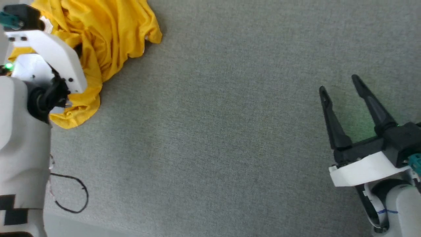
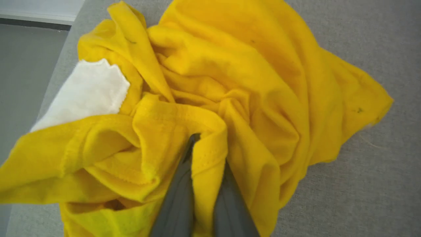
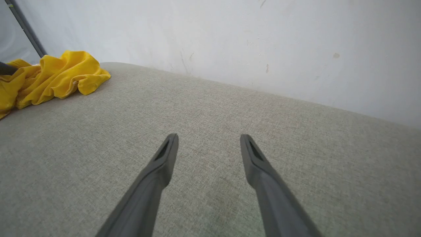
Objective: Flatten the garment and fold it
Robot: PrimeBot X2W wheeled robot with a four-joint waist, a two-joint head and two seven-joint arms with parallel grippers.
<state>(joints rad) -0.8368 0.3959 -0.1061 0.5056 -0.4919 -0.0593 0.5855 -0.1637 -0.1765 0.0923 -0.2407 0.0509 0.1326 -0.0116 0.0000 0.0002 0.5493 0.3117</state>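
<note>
Garment [image 1: 108, 33]: one, crumpled
Left gripper [image 2: 209, 154]: one, pinching a fold of it
Right gripper [image 1: 338, 84]: one, jaws apart, empty

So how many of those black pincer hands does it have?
2. The left gripper is at the far left, shut on a fold of the crumpled yellow garment. The right gripper hovers open over the grey surface at the right, away from the garment.
</note>
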